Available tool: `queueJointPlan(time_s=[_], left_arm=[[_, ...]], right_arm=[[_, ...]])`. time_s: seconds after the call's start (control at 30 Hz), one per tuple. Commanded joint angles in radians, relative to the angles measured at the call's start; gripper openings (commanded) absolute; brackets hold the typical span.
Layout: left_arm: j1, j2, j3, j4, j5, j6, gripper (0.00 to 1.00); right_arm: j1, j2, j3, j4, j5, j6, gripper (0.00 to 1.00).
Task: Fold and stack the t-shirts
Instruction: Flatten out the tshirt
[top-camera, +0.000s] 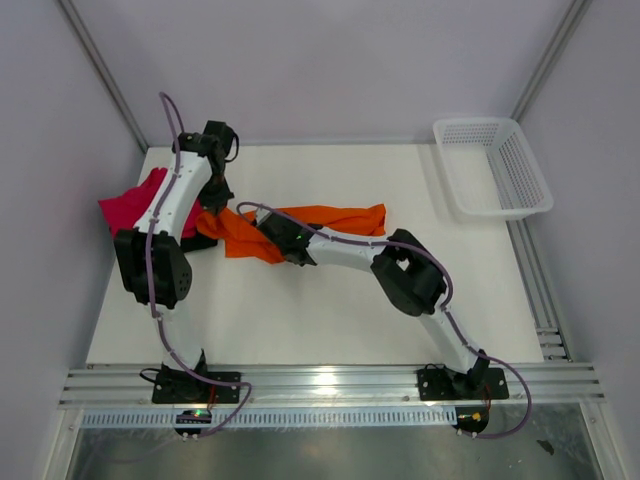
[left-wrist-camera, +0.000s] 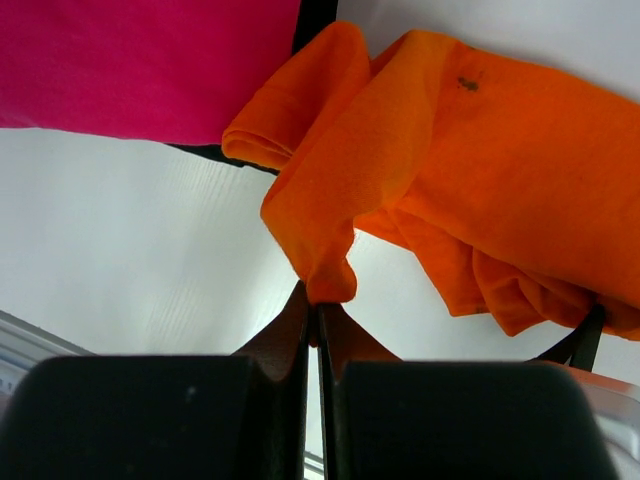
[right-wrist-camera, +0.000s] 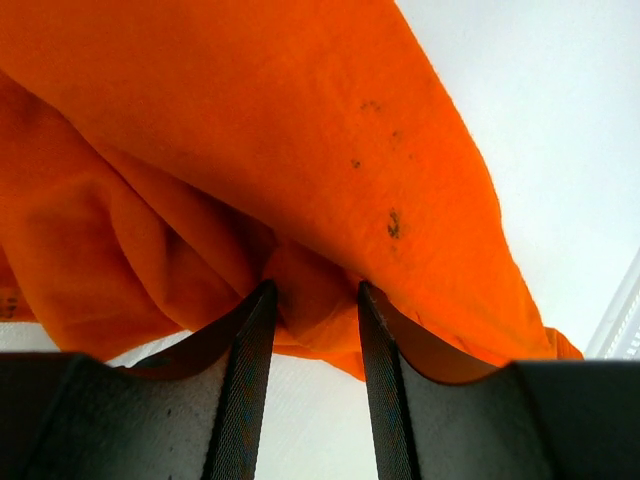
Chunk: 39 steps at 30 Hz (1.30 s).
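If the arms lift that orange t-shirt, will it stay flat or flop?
Probably floppy: the orange t-shirt sags in loose folds from where the left gripper pinches it. Likely light, since that thin pinch holds a corner up. It may bunch, as it does at the right gripper.

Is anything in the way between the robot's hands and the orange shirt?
No, nothing visible is in the way. The left gripper pinches a bit of the orange shirt, and the right gripper has orange cloth between its fingers. The pink shirt lies off to one side.
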<state>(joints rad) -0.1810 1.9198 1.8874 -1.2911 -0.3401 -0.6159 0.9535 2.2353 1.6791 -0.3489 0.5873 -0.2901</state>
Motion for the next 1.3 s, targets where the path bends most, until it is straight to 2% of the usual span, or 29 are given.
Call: queueJointPlan(time_s=[0.0, 0.3, 0.47, 0.57, 0.6, 0.83, 1.03, 1.27], left_arm=[[0.006, -0.038, -0.004, 0.009, -0.019, 0.024, 0.00], [0.006, -0.036, 0.006, 0.013, 0.006, 0.025, 0.00], [0.006, -0.047, -0.010, 0.012, -0.010, 0.036, 0.00], [0.006, -0.061, -0.027, 0.012, -0.023, 0.042, 0.00], [0.006, -0.070, -0.033, 0.013, -0.025, 0.042, 0.00], [0.006, -0.081, -0.097, 0.039, -0.011, 0.038, 0.00], [0.006, -0.077, -0.090, 0.050, 0.018, 0.030, 0.00], [0.006, -0.061, -0.022, 0.036, 0.042, 0.024, 0.00]], right_arm=[[0.004, 0.011, 0.050, -0.007, 0.002, 0.014, 0.43], [0.004, -0.002, 0.016, -0.005, 0.005, 0.016, 0.43], [-0.004, 0.032, 0.051, -0.016, 0.012, 0.025, 0.42], [-0.019, 0.058, 0.079, -0.036, 0.016, 0.037, 0.16], [-0.022, 0.061, 0.085, -0.041, 0.017, 0.042, 0.03], [-0.053, 0.058, 0.108, -0.062, 0.071, 0.088, 0.03], [-0.114, -0.074, 0.120, -0.102, 0.109, 0.172, 0.03], [-0.177, -0.256, 0.166, -0.122, 0.186, 0.137, 0.03]])
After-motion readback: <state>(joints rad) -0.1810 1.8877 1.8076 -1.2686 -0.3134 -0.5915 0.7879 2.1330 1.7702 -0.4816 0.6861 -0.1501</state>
